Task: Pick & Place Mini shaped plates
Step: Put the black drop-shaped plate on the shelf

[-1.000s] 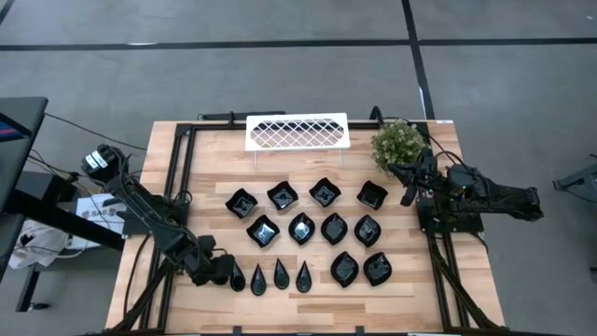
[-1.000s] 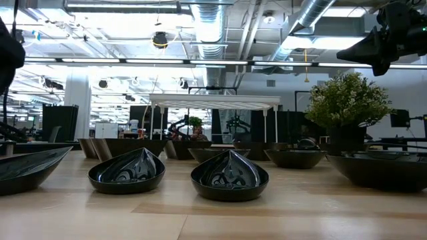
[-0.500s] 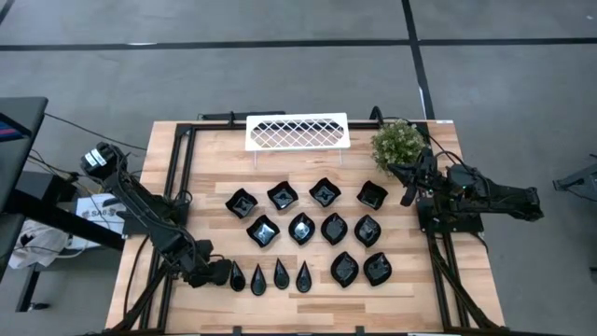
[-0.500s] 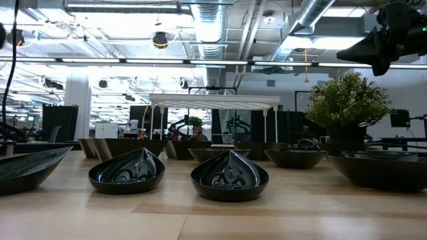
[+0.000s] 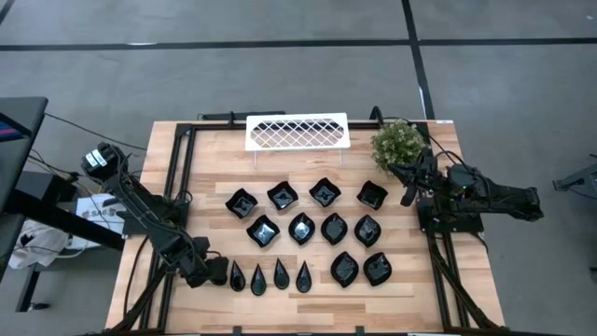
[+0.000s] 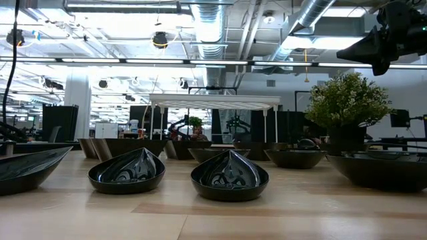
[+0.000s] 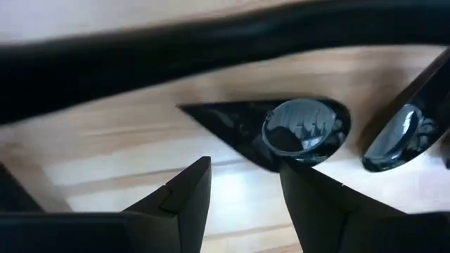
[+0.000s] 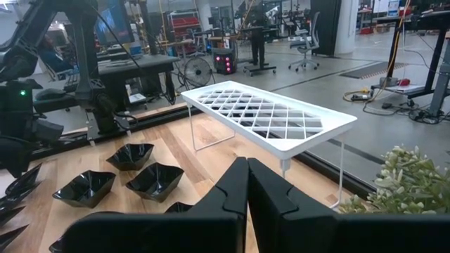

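Several glossy black mini shaped plates [image 5: 301, 228] lie on their undersides in three rows on the wooden table. The near row starts with narrow teardrop plates. My left gripper [image 5: 213, 273] points down, open, just left of the leftmost teardrop plate [image 5: 237, 277]. In the left wrist view that plate [image 7: 281, 130] lies just beyond my left gripper [image 7: 246, 190], with bare wood between the fingers; I see no touch. My right gripper [image 5: 408, 194] waits shut and level at the table's right side, beside the plant; its fingers [image 8: 247, 183] are closed together.
A white lattice rack [image 5: 297, 132] stands on thin legs at the far edge. A small green plant [image 5: 398, 142] stands at the far right, close to my right arm. Black frame rails [image 5: 177, 187] run along the table's left and right sides.
My left arm has shifted a little toward the table's left edge and has left the low view's left border. Its gripper stays open beside the leftmost teardrop plate. No plate has moved.
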Controlling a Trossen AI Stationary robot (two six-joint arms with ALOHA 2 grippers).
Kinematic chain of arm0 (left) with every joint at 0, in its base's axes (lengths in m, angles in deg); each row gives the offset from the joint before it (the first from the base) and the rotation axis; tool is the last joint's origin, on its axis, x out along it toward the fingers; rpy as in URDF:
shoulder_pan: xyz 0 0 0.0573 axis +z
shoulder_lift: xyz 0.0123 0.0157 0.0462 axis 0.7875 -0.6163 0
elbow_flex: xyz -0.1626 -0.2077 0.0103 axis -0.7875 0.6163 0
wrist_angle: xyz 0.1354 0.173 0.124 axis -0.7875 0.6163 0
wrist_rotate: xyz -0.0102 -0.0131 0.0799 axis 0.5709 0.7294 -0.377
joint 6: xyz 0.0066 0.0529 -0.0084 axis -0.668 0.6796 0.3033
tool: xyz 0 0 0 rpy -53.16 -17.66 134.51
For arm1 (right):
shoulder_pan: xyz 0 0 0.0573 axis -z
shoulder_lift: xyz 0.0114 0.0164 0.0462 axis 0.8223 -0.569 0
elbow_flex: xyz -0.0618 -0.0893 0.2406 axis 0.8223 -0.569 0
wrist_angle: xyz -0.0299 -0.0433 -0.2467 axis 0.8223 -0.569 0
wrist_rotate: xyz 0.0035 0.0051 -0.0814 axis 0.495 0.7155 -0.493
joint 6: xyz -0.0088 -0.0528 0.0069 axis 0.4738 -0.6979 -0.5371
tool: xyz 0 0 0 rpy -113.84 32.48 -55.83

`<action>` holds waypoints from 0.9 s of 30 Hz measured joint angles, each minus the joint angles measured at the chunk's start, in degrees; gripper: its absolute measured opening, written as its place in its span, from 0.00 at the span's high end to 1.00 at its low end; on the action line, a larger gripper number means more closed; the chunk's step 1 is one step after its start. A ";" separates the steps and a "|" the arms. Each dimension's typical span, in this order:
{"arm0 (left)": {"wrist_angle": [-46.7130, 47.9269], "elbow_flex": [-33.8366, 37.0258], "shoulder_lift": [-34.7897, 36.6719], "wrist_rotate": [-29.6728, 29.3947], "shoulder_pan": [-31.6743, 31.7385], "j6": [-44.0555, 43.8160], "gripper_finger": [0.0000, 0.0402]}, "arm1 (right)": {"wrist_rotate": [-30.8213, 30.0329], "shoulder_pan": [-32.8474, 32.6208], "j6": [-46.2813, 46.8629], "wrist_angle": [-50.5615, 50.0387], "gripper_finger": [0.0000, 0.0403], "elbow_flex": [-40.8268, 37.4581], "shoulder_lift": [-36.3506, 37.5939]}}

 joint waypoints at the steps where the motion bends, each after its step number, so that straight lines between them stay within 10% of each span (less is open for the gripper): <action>1: -0.09 0.19 0.00 -0.28 0.00 0.00 0.57 | 0.00 0.00 0.00 0.16 1.00 0.00 0.01; 15: -1.67 1.41 0.00 -2.68 0.98 0.56 0.58 | 0.00 0.01 0.00 0.32 1.00 -0.01 0.00; 27: -1.76 1.41 0.00 -4.40 0.98 1.45 0.79 | 0.00 -0.01 0.00 0.33 1.00 0.01 0.01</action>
